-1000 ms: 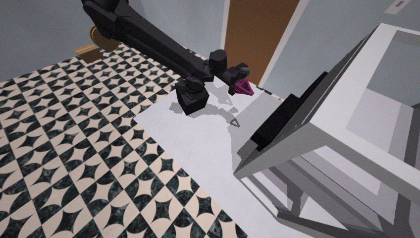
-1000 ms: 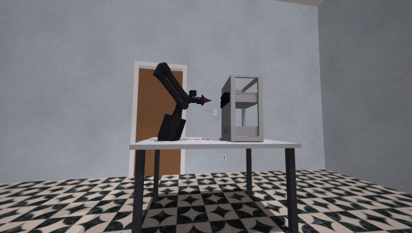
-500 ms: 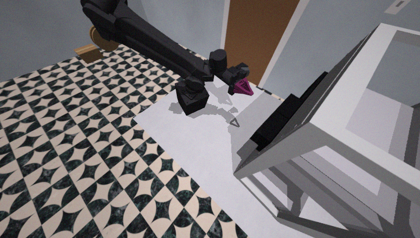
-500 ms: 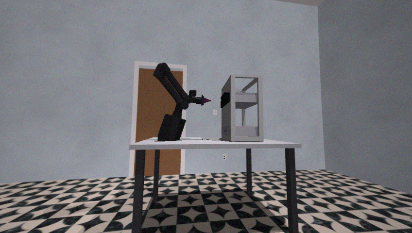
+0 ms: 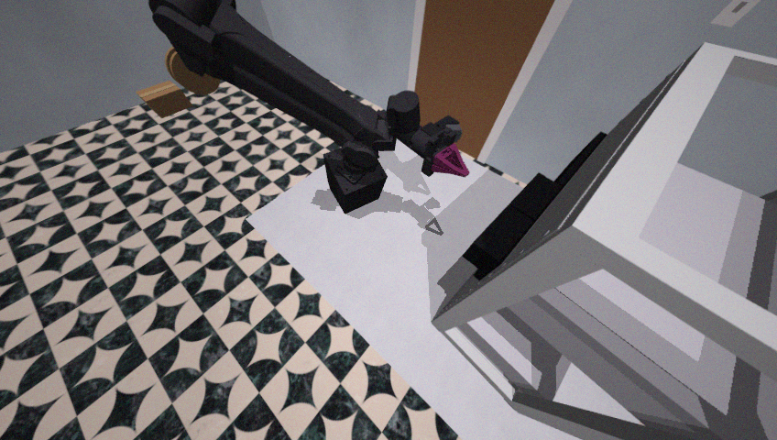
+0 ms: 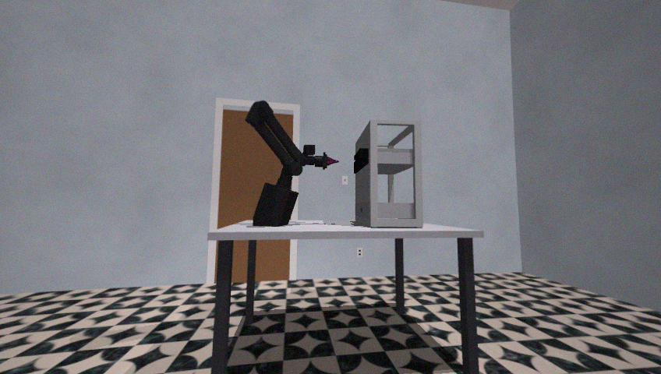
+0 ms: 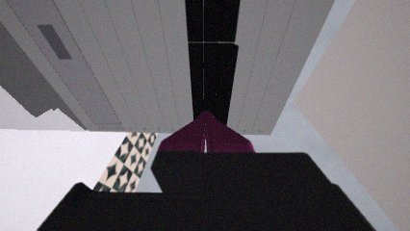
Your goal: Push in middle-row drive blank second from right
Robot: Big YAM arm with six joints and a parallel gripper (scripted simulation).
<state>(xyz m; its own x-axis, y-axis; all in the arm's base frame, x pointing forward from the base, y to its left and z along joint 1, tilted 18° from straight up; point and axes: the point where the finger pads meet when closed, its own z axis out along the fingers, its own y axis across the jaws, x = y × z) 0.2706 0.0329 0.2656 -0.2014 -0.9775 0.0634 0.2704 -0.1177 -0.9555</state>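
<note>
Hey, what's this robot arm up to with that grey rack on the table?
A single black arm on a white table is aiming its gripper, magenta fingers shut into a point and holding nothing, at the black drive blanks on the front of the grey rack. In the exterior view a gap separates tip and blanks, so no push is under way right now.

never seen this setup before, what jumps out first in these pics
The magenta, pointed hand at the end of the black arm catches the eye first: shut, empty, and aimed across a gap at the rack's front. Next is the tall grey open-frame rack on the white table, with black drive blanks sticking out of its front. Behind them a brown door stands out against the pale blue wall.
</note>
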